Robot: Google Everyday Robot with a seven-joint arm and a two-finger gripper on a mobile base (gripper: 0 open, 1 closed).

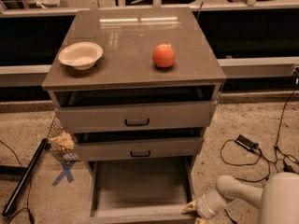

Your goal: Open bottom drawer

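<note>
The bottom drawer [140,183] of the grey-taupe cabinet stands pulled far out, showing its plain grey interior; its front panel sits at the picture's lower edge and its handle is out of view. My gripper [190,209] is at the drawer's front right corner, low in the picture, at the end of my white arm [233,192]. The top drawer [135,115] and the middle drawer [140,148] are each pulled out a little.
On the cabinet top [135,36] stand a white bowl [80,55] and an orange fruit [163,56]. Left of the cabinet are a wire basket [60,141], a black pole [23,176] and a blue X on the floor [65,171]. Cables and a black adapter [246,143] lie to the right.
</note>
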